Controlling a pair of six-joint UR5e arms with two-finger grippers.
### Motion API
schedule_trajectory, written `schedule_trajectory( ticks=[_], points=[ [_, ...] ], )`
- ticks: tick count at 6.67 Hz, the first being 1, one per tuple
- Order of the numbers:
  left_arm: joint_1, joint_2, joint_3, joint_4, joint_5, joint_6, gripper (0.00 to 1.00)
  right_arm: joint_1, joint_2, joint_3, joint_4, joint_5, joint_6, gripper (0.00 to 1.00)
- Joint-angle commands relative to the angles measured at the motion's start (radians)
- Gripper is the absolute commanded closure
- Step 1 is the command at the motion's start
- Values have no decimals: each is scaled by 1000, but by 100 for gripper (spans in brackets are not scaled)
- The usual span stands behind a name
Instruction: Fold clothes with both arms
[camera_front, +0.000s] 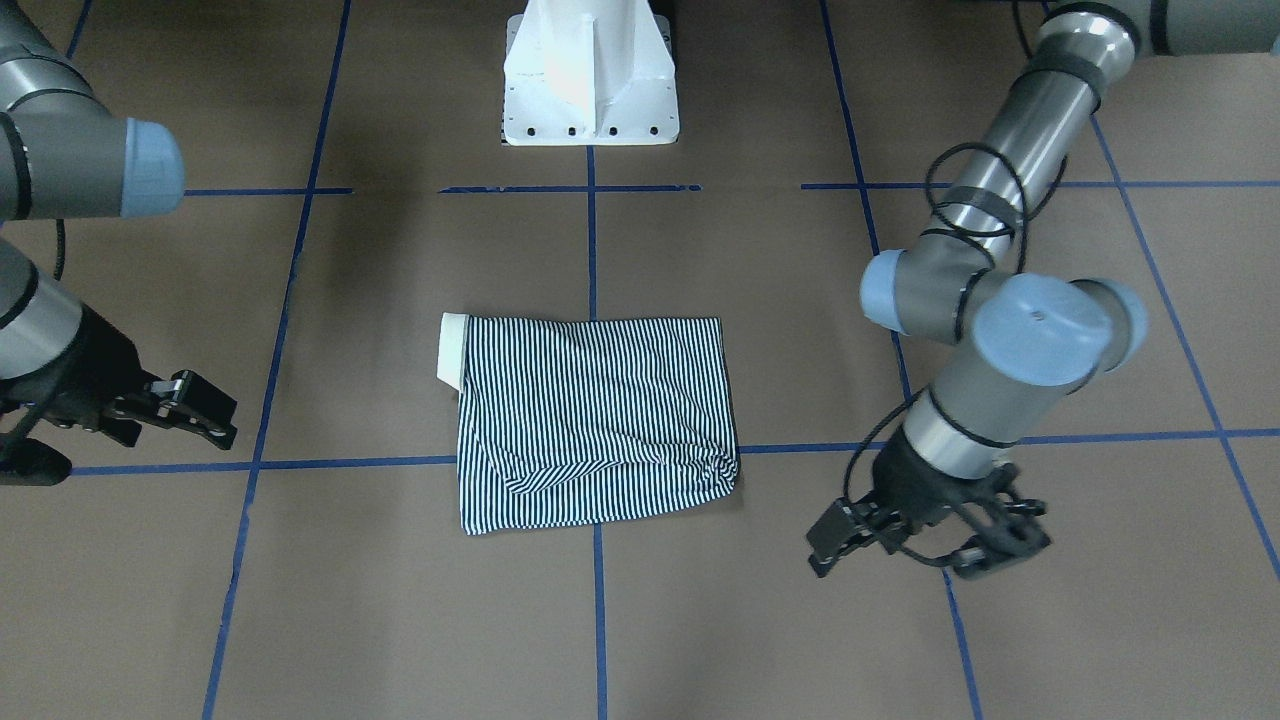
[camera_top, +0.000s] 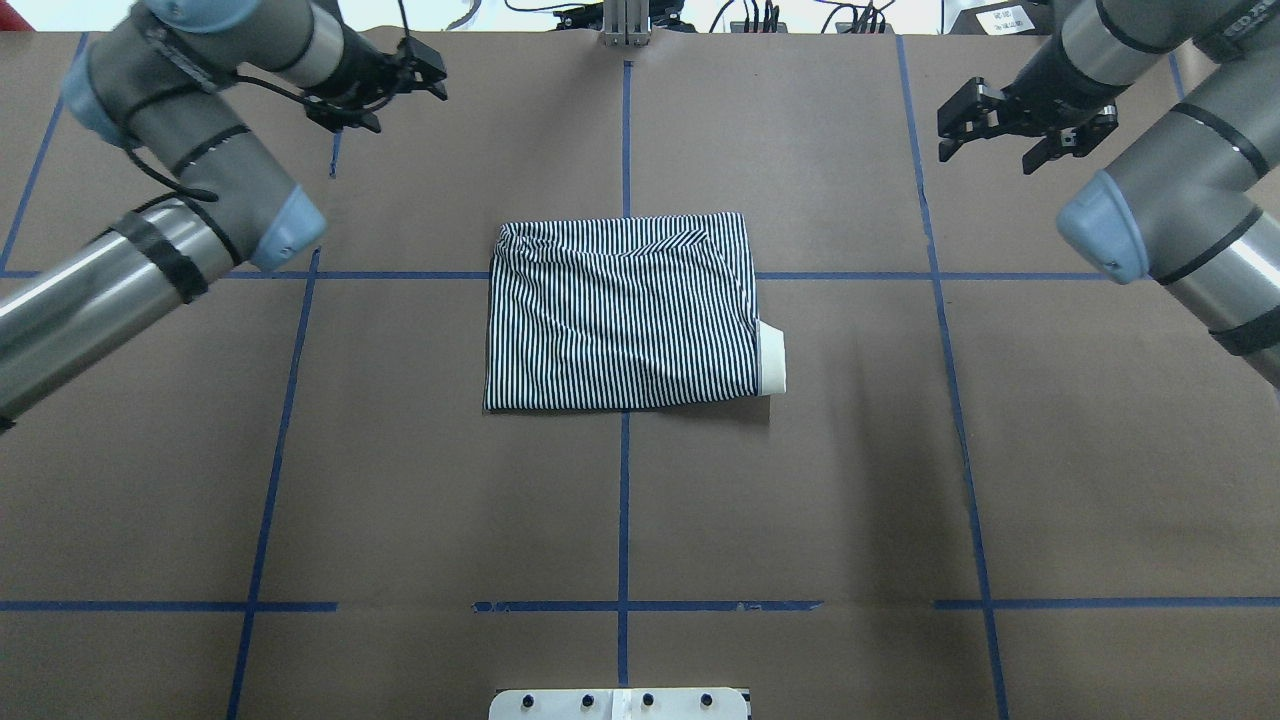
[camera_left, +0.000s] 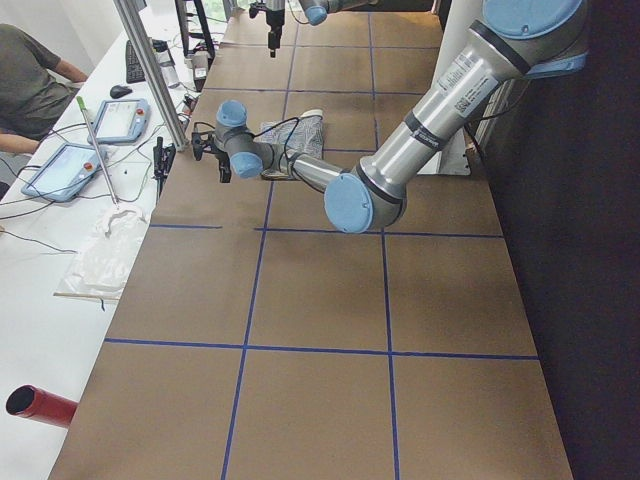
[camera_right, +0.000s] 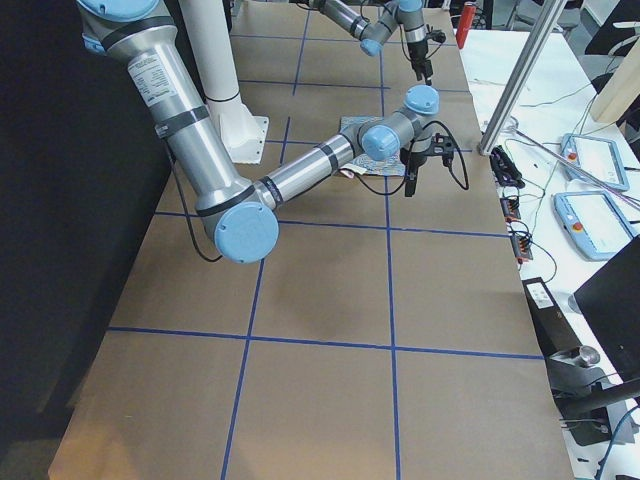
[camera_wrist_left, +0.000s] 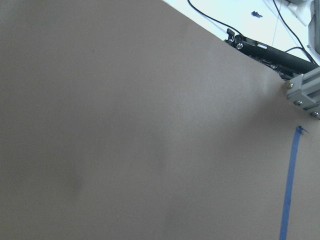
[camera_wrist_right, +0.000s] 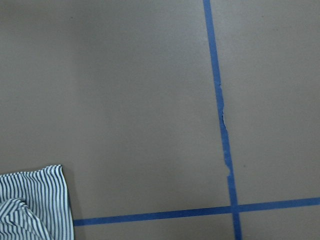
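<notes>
The brown paper-covered table (camera_front: 300, 600) fills the front view. I see the folded navy-and-white striped polo shirt (camera_front: 595, 420) lying flat at mid-table. The black left gripper (camera_front: 900, 548) and black right gripper (camera_front: 228, 420) hover well clear on either side, fingers spread and empty. Overhead, the shirt's cream collar (camera_top: 770, 358) pokes out toward the right arm. My right wrist view catches one striped corner.

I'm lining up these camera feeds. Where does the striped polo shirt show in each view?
Front-facing: polo shirt at centre, cream collar picture-left.
Overhead: centre, cream collar picture-right.
Exterior left: far, small, partly behind left arm.
Exterior right: far, partly behind right arm.
Left wrist: not in view.
Right wrist: bottom-left corner.
Shared landmark: white pedestal base, top in front-facing, bottom in overhead.
</notes>
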Motion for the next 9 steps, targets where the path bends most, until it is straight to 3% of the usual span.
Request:
schedule_trajectory(
  ticks=[1, 3, 6, 7, 8, 9],
  points=[
    [-164, 167, -231, 250, -51, 397, 0, 160, -156, 13, -6, 63, -316, 0],
    [-307, 284, -354, 473, -54, 781, 0, 308, -273, -18, -50, 68, -668, 0],
    [-545, 502, -373, 522, -184, 1363, 0, 520, -378, 2, -248, 136, -1059, 0],
    [-585, 528, -384, 570, -228, 1483, 0, 569, -443, 43, -295, 139, -1108, 0],
    [-593, 595, -392, 574, -238, 1484, 0, 571, -469, 65, -291, 126, -1113, 0],
    [-593, 638, -381, 497, -236, 1483, 0, 569, -472, 66, -290, 132, -1091, 0]
  ],
)
